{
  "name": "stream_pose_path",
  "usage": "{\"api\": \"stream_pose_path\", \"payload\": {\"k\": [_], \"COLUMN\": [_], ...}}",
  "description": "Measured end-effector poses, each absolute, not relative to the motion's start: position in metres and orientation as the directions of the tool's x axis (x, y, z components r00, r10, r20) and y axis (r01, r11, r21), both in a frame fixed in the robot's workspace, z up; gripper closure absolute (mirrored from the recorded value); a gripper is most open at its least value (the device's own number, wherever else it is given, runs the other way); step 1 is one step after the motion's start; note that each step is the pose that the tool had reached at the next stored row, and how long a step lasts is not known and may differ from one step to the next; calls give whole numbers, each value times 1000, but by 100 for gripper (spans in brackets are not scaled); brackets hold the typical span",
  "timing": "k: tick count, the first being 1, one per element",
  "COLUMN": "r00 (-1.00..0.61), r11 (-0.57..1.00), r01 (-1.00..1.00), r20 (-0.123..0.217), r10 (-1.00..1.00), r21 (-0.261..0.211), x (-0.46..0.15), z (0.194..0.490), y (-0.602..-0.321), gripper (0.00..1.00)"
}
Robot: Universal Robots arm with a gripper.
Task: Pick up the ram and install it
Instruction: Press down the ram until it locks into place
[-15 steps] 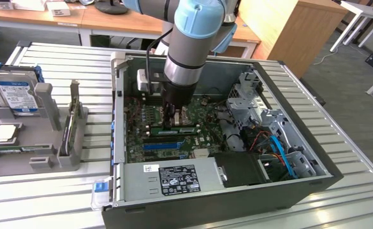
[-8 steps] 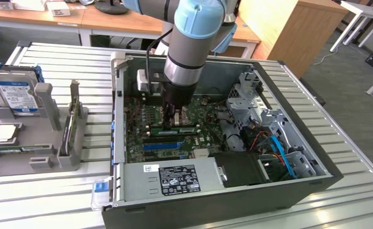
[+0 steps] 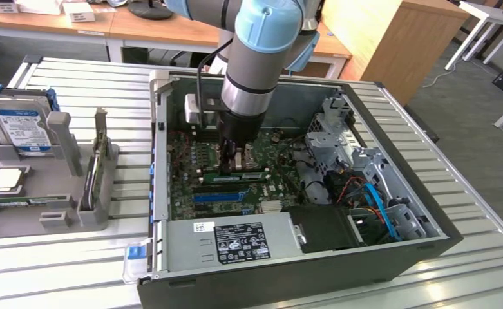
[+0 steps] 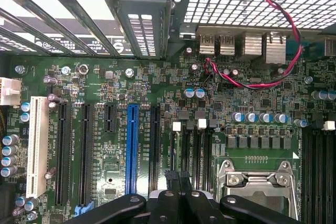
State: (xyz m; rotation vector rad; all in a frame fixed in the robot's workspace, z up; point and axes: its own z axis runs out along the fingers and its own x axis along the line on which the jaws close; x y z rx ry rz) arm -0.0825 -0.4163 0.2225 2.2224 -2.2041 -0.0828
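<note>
Exterior view looks down from afar; wrist view hangs close above the shared motherboard.

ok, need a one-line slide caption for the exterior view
Arm's shut gripper presses down at the ram on the motherboard inside the open PC case.

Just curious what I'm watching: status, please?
Gripper shut, down inside the case. Tips on the ram, at the memory slots. Red-black cable nearby, not in the way.

Gripper inside the case (over the motherboard)
</note>
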Motion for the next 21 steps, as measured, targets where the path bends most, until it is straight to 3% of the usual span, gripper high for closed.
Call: {"api": "stream_pose_path", "payload": {"k": [21], "r00": [8], "r11": [-9], "r01": [-999], "r20": [-31], "r10": [-999], "r21": [44], "x": [-82], "z": [222], "y": [-416], "gripper": [89]}}
